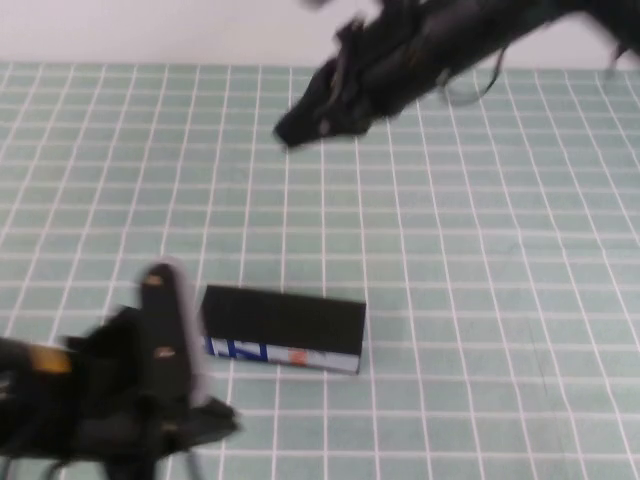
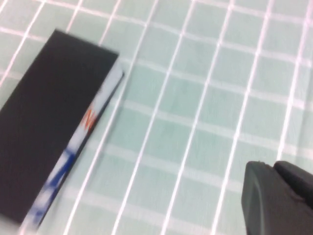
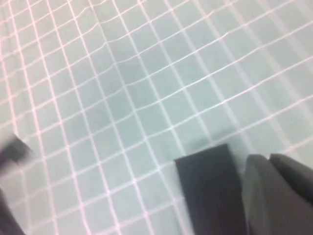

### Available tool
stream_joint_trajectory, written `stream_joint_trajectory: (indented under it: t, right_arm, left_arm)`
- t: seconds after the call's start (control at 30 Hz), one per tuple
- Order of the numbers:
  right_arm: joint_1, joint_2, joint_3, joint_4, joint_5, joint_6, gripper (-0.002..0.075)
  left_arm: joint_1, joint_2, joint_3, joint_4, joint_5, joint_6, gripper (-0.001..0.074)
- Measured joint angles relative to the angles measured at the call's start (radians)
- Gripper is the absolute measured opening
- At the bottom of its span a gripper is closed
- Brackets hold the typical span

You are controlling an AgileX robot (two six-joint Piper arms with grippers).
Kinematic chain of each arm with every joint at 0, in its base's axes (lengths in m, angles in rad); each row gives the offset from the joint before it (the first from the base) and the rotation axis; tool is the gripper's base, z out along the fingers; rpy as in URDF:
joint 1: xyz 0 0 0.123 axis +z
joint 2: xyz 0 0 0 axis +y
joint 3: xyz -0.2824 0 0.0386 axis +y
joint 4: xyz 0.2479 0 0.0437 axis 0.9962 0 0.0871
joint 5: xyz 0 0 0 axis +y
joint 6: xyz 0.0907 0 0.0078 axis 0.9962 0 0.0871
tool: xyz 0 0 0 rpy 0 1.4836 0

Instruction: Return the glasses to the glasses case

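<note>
- The left tool [image 1: 195, 415] hovers at the counter's [image 1: 480, 280] near left corner; whether it is spread, I cannot tell.
- The glasses case [image 1: 284, 328], lid down, lies just beside it.
- The right tool [image 1: 290, 130] hangs near the far edge; its state I cannot tell.

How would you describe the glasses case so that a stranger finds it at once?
On the green gridded table mat, look near the front, just right of the left gripper; the right gripper hangs far behind. The glasses case lies shut: a flat black box with a white front edge printed blue and orange.
</note>
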Motion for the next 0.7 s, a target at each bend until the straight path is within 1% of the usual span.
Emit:
stream_joint_trajectory:
  t: [0.1,0.27,0.37,0.43,0.57,0.63,0.7]
  right_arm:
    - [0.000,-0.086,0.000,-0.109,0.011,0.025,-0.0013]
    - [0.000,-0.236,0.002,-0.313,0.024,0.139,-0.0013]
    - [0.000,-0.340,0.047,-0.405,0.024,0.214,-0.0013]
    - [0.000,-0.423,0.104,-0.453,0.018,0.237,-0.0013]
    - [0.000,-0.588,0.255,-0.518,-0.030,0.250,-0.0013]
    - [0.000,-0.685,0.382,-0.537,-0.074,0.252,-0.0013]
    - [0.000,-0.780,0.505,-0.538,-0.155,0.254,-0.0013]
  left_arm:
    - [0.000,-0.136,0.000,0.179,0.043,-0.184,-0.0001]
    - [0.000,-0.347,-0.018,0.465,0.070,-0.482,-0.0001]
    - [0.000,-0.472,-0.066,0.641,0.082,-0.651,-0.0001]
    - [0.000,-0.547,-0.110,0.730,0.101,-0.723,-0.0001]
    - [0.000,-0.646,-0.209,0.785,0.194,-0.772,-0.0001]
    - [0.000,-0.687,-0.252,0.789,0.233,-0.800,-0.0001]
    - [0.000,-0.727,-0.272,0.791,0.237,-0.835,-0.0001]
